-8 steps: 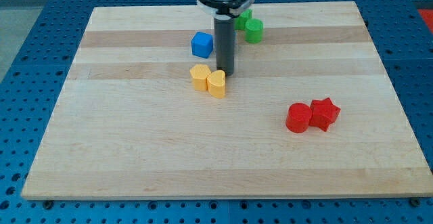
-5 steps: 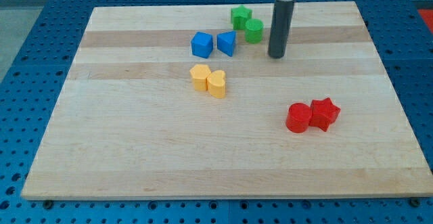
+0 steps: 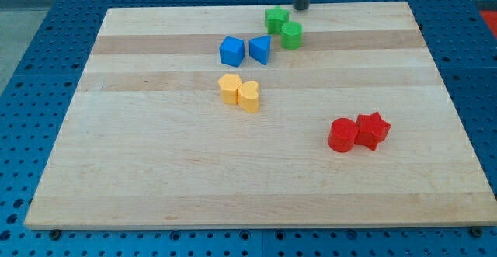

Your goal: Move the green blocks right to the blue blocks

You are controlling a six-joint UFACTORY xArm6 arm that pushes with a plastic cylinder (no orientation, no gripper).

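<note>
Green star block (image 3: pixel 276 19) and green cylinder (image 3: pixel 292 35) sit touching near the wooden board's (image 3: pixel 155 171) top edge, just right of the blue triangular block (image 3: pixel 261 50) and blue cube (image 3: pixel 231 51). My tip (image 3: pixel 301 8) hovers, it seems, at the top edge, up-right of the star, touching nothing

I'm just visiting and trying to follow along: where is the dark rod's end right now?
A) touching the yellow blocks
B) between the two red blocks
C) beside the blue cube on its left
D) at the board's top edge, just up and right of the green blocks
D: my tip sits at the view's top edge of the board, just up-right of the green blocks.
</note>
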